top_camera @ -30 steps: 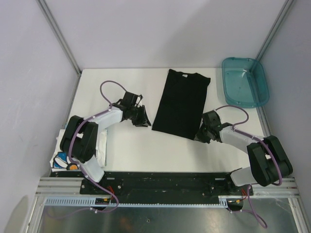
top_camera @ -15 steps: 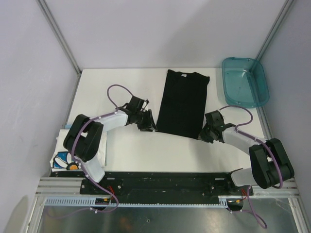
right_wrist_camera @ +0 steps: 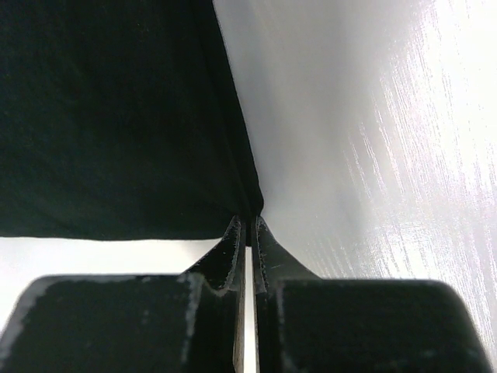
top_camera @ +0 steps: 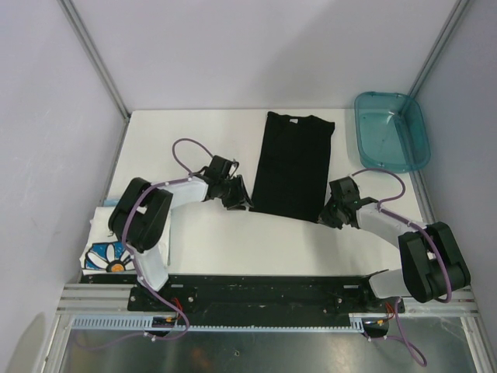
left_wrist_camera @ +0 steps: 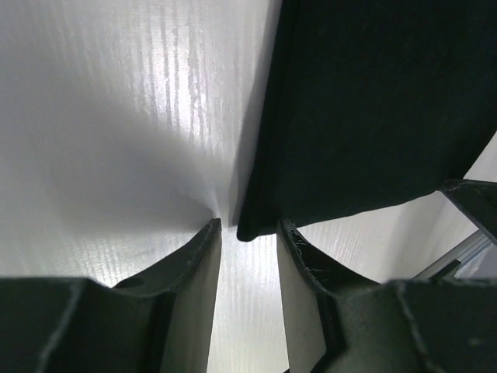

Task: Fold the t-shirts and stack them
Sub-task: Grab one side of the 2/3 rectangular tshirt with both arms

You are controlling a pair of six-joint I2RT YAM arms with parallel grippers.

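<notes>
White cloth, blue daisy print: the white t-shirt (top_camera: 105, 252) is lying folded flat well behind the left gripper (left_wrist_camera: 247, 229), at the near table edge by that arm's base and partly hidden by it. The left jaws are standing released, low over the table (top_camera: 202, 140). The near left corner of the black t-shirt (top_camera: 291, 167) is sitting just ahead of the gap between them, not yet inside. The right gripper (right_wrist_camera: 247, 221) is clenching tight, and the near right corner of the same shirt is running straight into its tips. It is looking nipped there, though the cloth is so thin that the grip is showing only as a dark edge vanishing between the fingers. Ahead of both sets of jaws the shirt is stretching away flat as a narrow panel, collar at the far end. Judging by look, it is going to handle light, soft and limp, sagging wherever unsupported and likely sliding easily on the smooth top. The two hem corners are seeming the best hold, pinched through all layers so both sides are lifting evenly. Farthest off, the teal bin (top_camera: 392, 132) is sitting beyond the right jaws, out to their right.
</notes>
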